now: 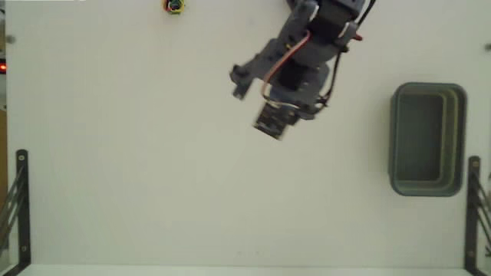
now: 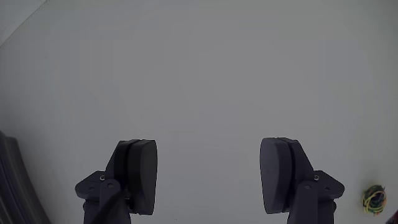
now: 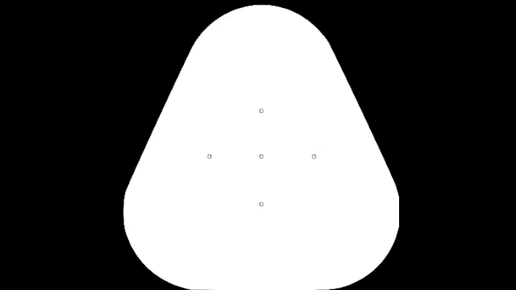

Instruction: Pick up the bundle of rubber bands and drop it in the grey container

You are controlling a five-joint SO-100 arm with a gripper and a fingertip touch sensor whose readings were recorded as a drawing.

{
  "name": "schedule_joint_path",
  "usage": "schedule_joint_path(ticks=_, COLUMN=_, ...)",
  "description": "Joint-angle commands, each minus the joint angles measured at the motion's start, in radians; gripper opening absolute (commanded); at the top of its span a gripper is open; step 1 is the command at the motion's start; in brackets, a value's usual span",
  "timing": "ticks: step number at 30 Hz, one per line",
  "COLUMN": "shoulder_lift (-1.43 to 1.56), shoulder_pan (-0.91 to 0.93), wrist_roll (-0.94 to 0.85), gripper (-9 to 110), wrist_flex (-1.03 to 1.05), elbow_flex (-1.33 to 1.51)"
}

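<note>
**Hand wide and empty above the surface**

The hand [image 2: 208, 180] hangs wide apart, holding nothing. The bundle of rubber bands [image 1: 174, 6] lies at the fixed view's top edge, well apart from the grey container [image 1: 427, 139] at right.

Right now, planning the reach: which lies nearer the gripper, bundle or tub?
In the wrist view, the bundle of rubber bands sits just beside the open gripper; only the grey container's edge shows at that view's left.
</note>
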Motion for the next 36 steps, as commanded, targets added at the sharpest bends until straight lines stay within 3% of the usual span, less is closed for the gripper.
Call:
schedule_joint_path(ticks=1, shoulder_lift=0.001, shoulder_pan=0.064, wrist_roll=0.005, gripper=110, wrist_flex=0.019, elbow_flex=-0.041)
schedule_joint_path(ticks=36, shoulder_lift=0.001, shoulder_pan=0.537, wrist_roll=0.005, gripper=110, wrist_flex=0.019, elbow_flex=-0.041)
